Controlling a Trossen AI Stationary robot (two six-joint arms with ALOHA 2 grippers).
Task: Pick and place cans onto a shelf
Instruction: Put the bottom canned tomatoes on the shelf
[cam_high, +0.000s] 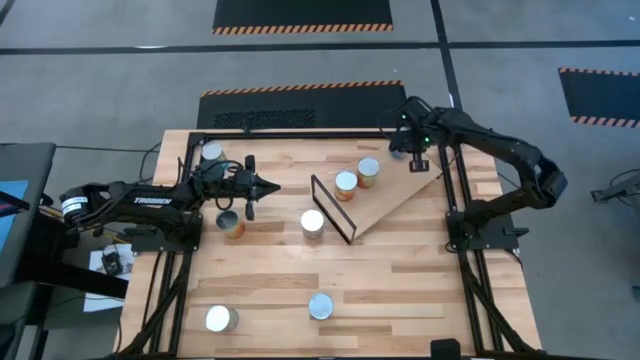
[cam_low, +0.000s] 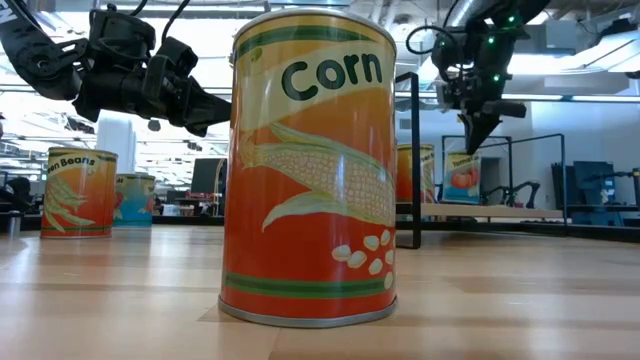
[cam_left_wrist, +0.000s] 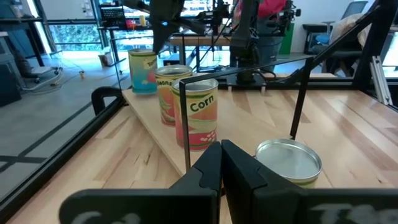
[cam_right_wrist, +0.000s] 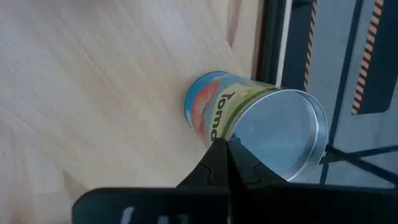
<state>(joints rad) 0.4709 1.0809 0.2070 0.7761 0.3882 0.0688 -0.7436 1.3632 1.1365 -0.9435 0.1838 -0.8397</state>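
Both claws are seen closed and empty: the left claw (cam_high: 272, 187) near the tabletop's left edge, the right claw (cam_high: 418, 165) over the light-wood shelf (cam_high: 400, 200) toward the far right corner, above a blue-labelled silver-topped can (cam_right_wrist: 249, 121).

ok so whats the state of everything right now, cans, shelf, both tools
left tool: shut, empty, above the table
right tool: shut, empty, over the tomato can
tomato can: upright on the shelf, not gripped
shelf corn can: upright on the shelf
shelf: raised a little above the table, three cans on it
front corn can: upright on the table
green beans can: upright on the table
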